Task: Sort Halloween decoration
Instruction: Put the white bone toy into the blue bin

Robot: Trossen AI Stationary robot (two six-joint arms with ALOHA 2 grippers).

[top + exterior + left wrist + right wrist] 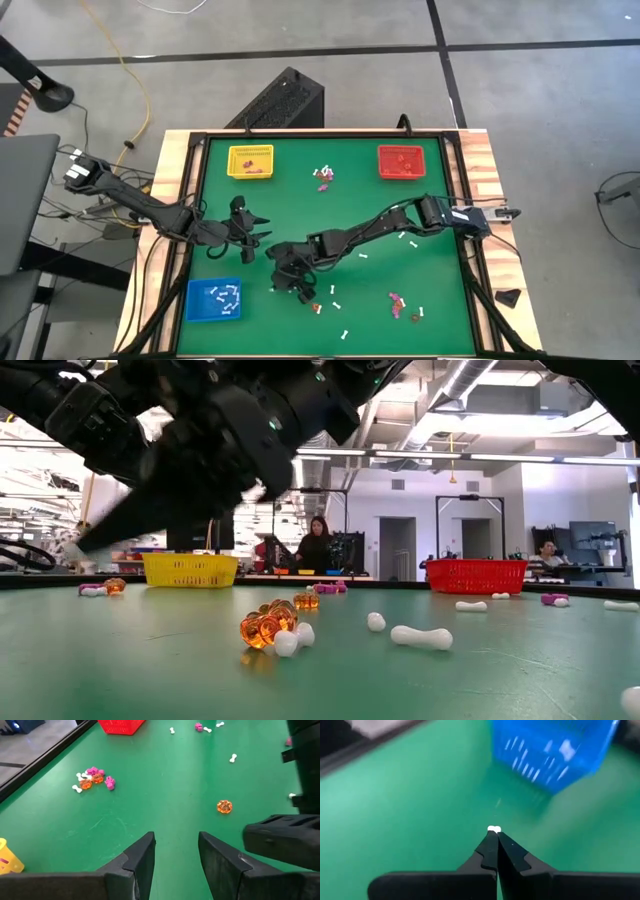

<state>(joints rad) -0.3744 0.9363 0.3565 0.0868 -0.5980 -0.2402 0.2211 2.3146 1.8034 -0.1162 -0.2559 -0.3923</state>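
Tiny white, pink, orange trinkets (323,177) scattered across table.

A green table (440,200) framed in black with wooden side rails is seen from above. Three square trays are set on it: a yellow tray (251,161) and a red tray (403,161) along the far edge, a blue tray (214,300) at the near left corner. A small cluster of purple-pink, white and orange trinkets (323,177) is found between the yellow and red trays. White bone-shaped pieces (347,332) are scattered over the near right part of the mat, with a purple-pink group (397,299) among them. From table height, an orange pumpkin trinket (266,626) is seen touching a white piece (293,641), and a white bone (421,636) lies just beside.
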